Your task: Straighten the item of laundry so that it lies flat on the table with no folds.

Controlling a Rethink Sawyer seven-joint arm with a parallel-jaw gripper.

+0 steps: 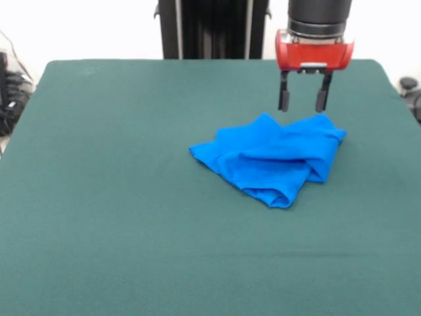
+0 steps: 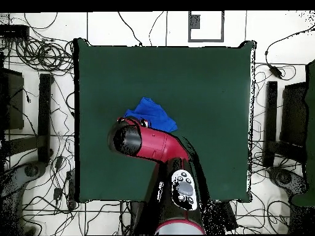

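**benchrat:** Green felt surface (image 1: 118, 250) fills the whole front of the shot, bare right up to the T-shirt (image 1: 273, 158). Shirt is bunched into a small blue heap, a bit right of centre and toward the far half in the front view. Layers doubled over each other, one thick roll along the near edge, a pointy bit sticking up at the back. Nowhere near flat.

**felt_fan:** Where's the hand (image 1: 302, 100)?

**benchrat:** Hanging just above the far edge of the heap, fingers spread apart, nothing between them, not touching the cloth as far as I can tell. In the overhead view the arm (image 2: 151, 142) covers half the shirt (image 2: 151, 114), so no help on the gap there.

**felt_fan:** How do you reckon it'll handle?

**benchrat:** Thin, floppy, light. It'll drape and follow whatever corner gets lifted, zero stiffness to push against. My guess is felt gives some drag, so pulling sideways could spread it, or just tow the whole lump.

**felt_fan:** So grab where?

**benchrat:** I'd go for an outer edge, like that raised peak at the back or the left tip, one layer only. Pinch the fat roll and you'd probably lift several layers together.
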